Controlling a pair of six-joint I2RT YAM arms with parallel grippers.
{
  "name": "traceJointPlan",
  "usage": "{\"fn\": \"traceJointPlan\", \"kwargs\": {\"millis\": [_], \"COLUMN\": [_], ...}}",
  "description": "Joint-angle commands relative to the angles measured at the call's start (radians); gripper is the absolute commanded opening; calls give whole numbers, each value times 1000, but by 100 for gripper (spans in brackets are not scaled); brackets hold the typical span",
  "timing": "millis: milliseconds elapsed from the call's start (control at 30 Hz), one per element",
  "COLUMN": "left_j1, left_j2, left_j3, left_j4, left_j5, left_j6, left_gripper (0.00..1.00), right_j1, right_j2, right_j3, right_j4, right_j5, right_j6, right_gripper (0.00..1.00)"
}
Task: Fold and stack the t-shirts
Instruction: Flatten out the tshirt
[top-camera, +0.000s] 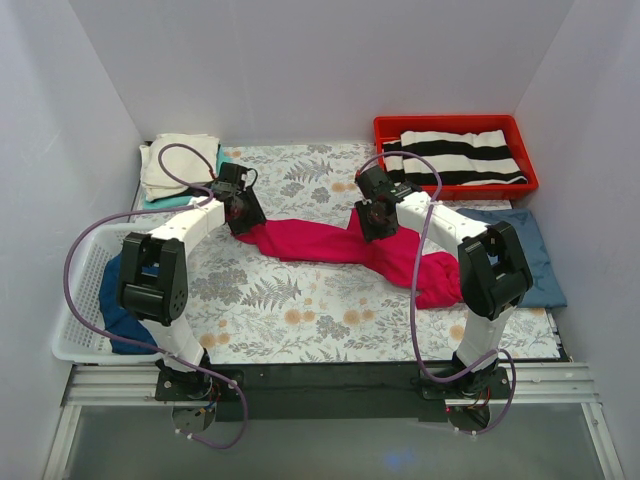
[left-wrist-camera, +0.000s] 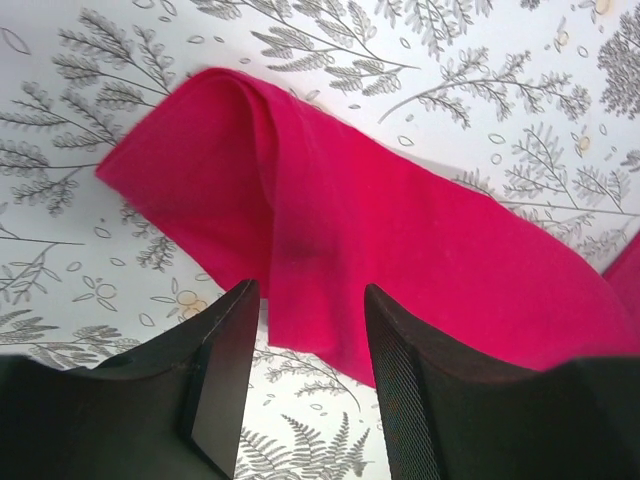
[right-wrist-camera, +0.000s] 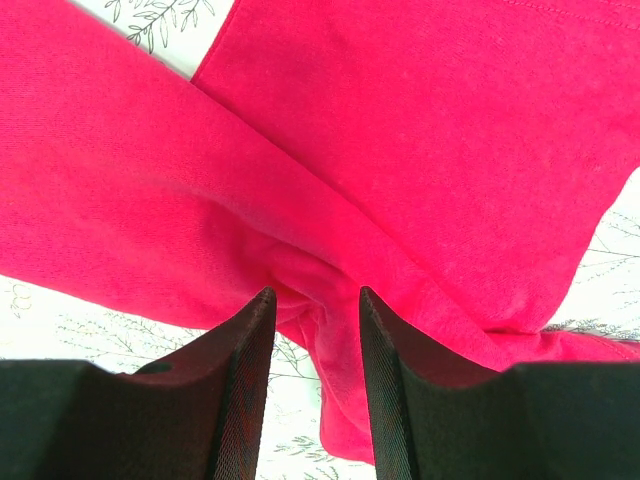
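Observation:
The crimson-red t-shirt (top-camera: 320, 243) lies bunched in a long twisted band across the middle of the fern-print table cover. My left gripper (top-camera: 243, 222) is open just over the shirt's left end; in the left wrist view (left-wrist-camera: 310, 300) its jaws stand apart above the folded red edge (left-wrist-camera: 400, 230). My right gripper (top-camera: 372, 225) is open over a raised bunch of the shirt; in the right wrist view (right-wrist-camera: 315, 295) a red fold (right-wrist-camera: 450, 120) lies between its jaws. A dark navy tee (top-camera: 115, 300) lies in the basket. Folded cream (top-camera: 180, 160) and teal (top-camera: 165, 200) tees are at the back left.
A white basket (top-camera: 75, 300) stands at the left edge. A red tray (top-camera: 395, 127) at the back right holds a black-and-white striped cloth (top-camera: 455, 155). A slate-blue cloth (top-camera: 530, 250) lies flat at the right under my right arm. White walls close three sides.

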Motion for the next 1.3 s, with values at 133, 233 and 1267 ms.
{"fn": "traceJointPlan", "kwargs": {"millis": [133, 233, 1267], "left_j1": [-3, -3, -1], "left_j2": [38, 64, -200], "left_j3": [14, 7, 369], "left_j4": [27, 67, -261], "left_j5": [-46, -14, -220], "left_j6": [-7, -19, -6], "left_gripper": [45, 45, 0], "right_j1": [1, -1, -131], "right_j2": [-46, -50, 121], "right_j3": [20, 20, 215], "right_j4": [3, -2, -31], "right_j5": [34, 46, 118], "right_j6": [3, 3, -36], "right_gripper": [45, 45, 52]}}
